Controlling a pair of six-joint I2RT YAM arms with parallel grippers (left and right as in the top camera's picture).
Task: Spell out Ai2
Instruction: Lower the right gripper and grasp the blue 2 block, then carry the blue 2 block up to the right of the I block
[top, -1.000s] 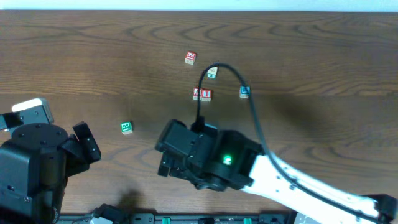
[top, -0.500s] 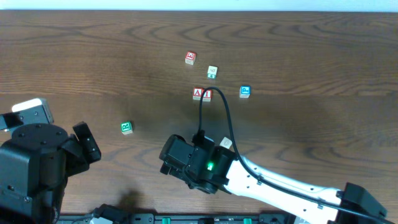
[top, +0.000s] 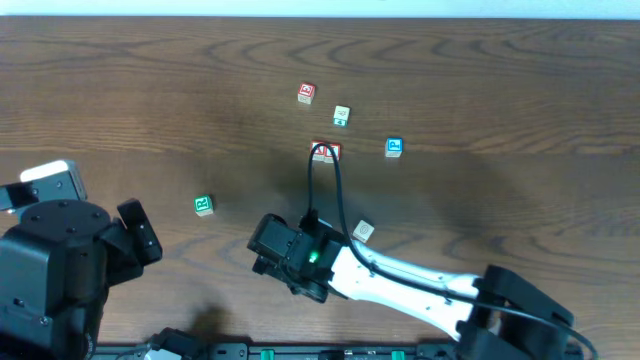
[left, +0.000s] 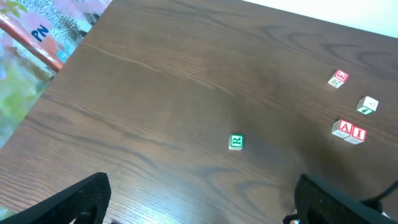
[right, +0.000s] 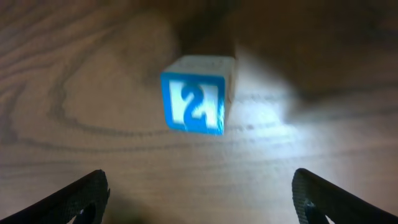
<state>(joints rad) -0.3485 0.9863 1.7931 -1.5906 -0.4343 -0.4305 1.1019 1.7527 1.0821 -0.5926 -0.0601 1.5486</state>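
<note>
Right wrist, 2 cube (right: 194, 102) (blurred), fingers (right: 81, 200) apart

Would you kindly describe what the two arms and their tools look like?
The right arm has a white link, a black wrist housing with a green light and a looping black cable. The left arm is bulky and black, with a pale block beside it. The left tool and right tool have black fingers.

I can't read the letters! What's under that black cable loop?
A white wooden cube with a red A touching a matching cube with a red I, per the left wrist view. Overhead, the black cable partly covers them.
</note>
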